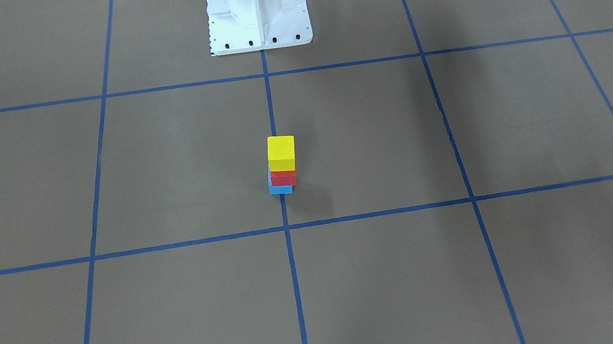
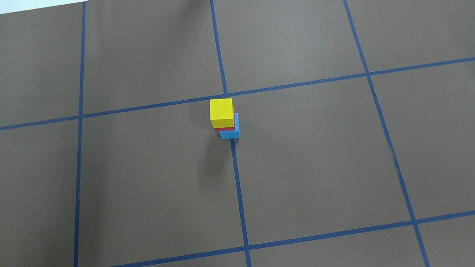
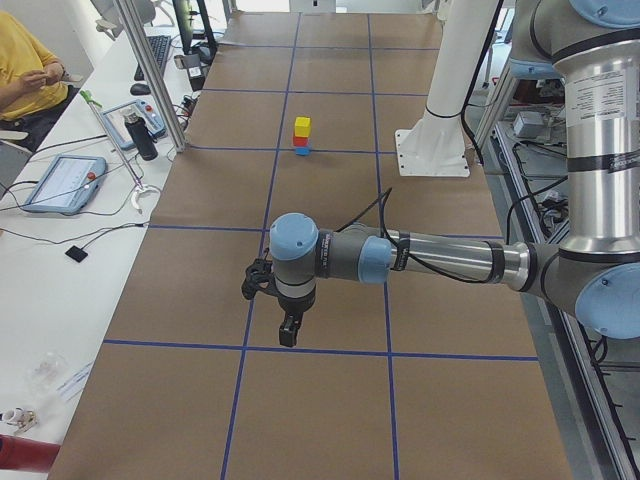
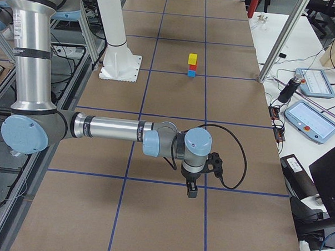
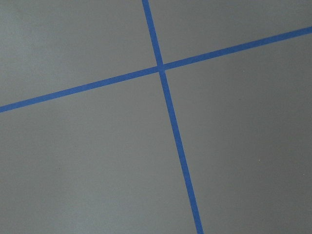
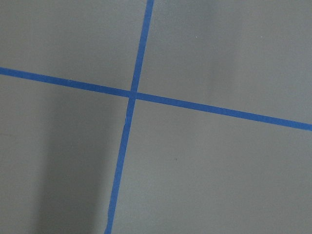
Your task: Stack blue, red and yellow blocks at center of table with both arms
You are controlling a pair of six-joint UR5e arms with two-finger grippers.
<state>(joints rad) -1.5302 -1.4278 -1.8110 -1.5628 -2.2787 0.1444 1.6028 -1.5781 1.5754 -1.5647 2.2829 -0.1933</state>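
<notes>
The wide flat brown table (image 2: pixel 133 191), ruled into squares by thin blue tape, fills the overhead view. Both wrist views show only bare table and a tape crossing.

In the left side view the grey-and-silver left arm (image 3: pixel 450 262) reaches in from the right edge at mid-frame. Its black two-finger left gripper (image 3: pixel 287 336) points down over the table in the lower centre. In the right side view the matching right arm (image 4: pixel 112 128) reaches in from the left edge, and its black right gripper (image 4: pixel 192 190) also points down in the lower centre. Neither gripper appears in any other view, so I cannot tell whether the fingers are spread or pressed together.

The three blocks stand well apart from both grippers, in the upper centre of each side view and just above the middle of the overhead view, on the central tape line. They form one upright stack:
- The matte yellow cube (image 2: pixel 221 112) is on top.
- The red cube (image 2: pixel 223 129) is under it.
- The sky-blue cube (image 2: pixel 232 133) is at the base, its edges jutting out to the right and below the red.

Nothing touches the stack.
</notes>
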